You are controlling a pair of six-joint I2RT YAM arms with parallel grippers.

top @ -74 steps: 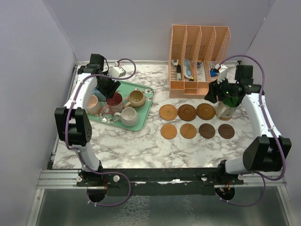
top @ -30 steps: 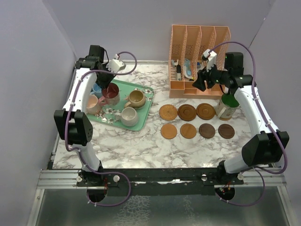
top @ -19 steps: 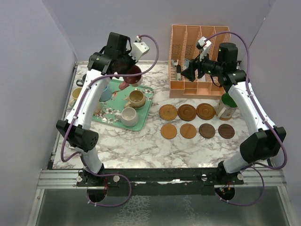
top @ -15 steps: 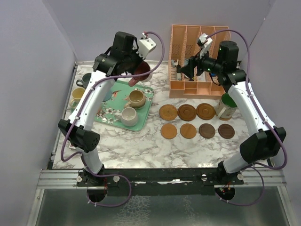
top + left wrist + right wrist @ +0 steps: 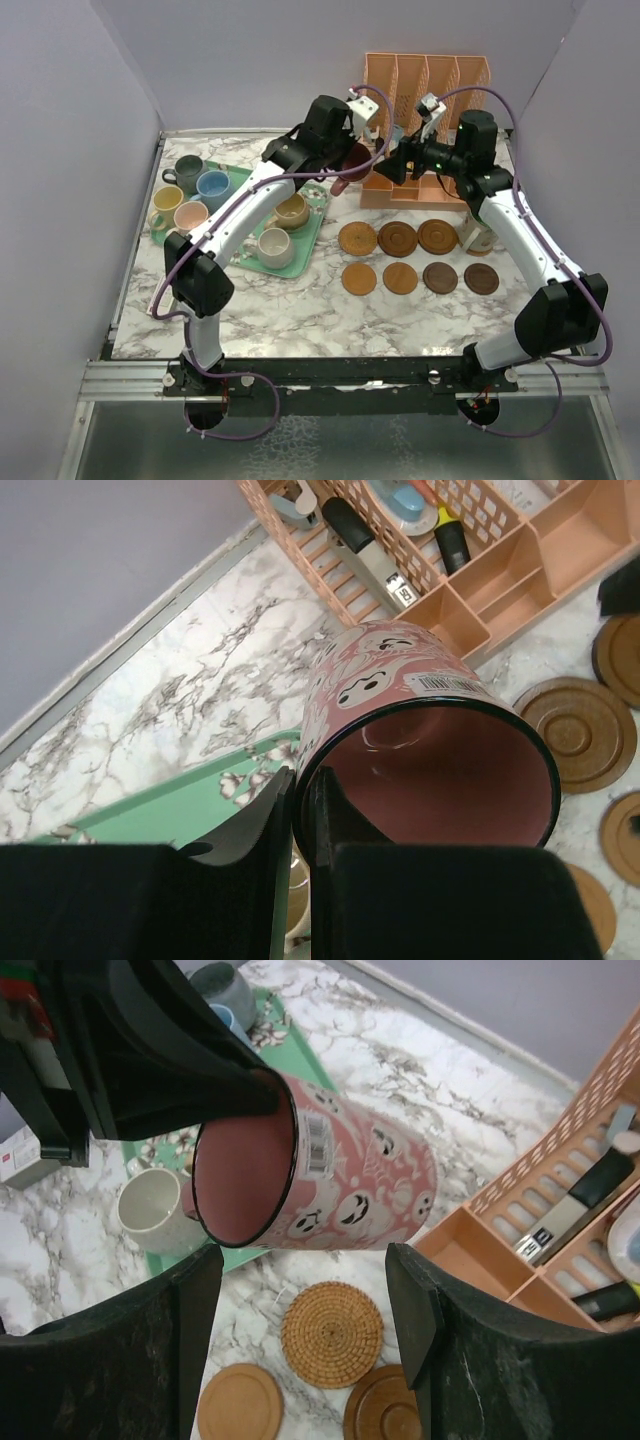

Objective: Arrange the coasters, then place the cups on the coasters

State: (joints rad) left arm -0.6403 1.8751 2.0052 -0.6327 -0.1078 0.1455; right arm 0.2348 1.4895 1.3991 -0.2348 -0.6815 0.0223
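Pink glaze inside, black rim, white face print outside: pink-glazed cup (image 5: 400, 685) pinched at the rim by left hand (image 5: 303, 785). One finger inside the mouth, one outside on the wall, closed tight on the thin wall. Off the counter (image 5: 290, 305), tipped onto its side, mouth towards the left wrist camera, base towards the peach organizer (image 5: 425, 95). Held in the air between green tray (image 5: 306, 235) and the organizer's front left corner, clear of every coaster.

Right hand (image 5: 303, 1280) part open, nothing between the fingers, nothing touched. Pointed at the held cup from the organizer side. Cup just ahead of the gap, no contact visible.

Seven coasters (image 5: 397, 238) in view, flat on the counter in front of the organizer. Two rows: three at the back, four at the front, tan towards the left, dark brown towards the right. Woven coaster (image 5: 332, 1333) among them, plain in the right wrist view.

Pale cup (image 5: 474, 240) at the right end of the back row, mostly hidden behind the right arm. Coaster under it or not: cannot tell.

Tan cup (image 5: 291, 210) and cream cup (image 5: 273, 247) upright on the tray. Grey-teal cup (image 5: 187, 172), blue cup (image 5: 213, 185), yellow cup (image 5: 165, 205) and plain pink cup (image 5: 190, 215) clustered at the tray's left edge. On the tray or beside it: unclear for the blue and plain pink pair.
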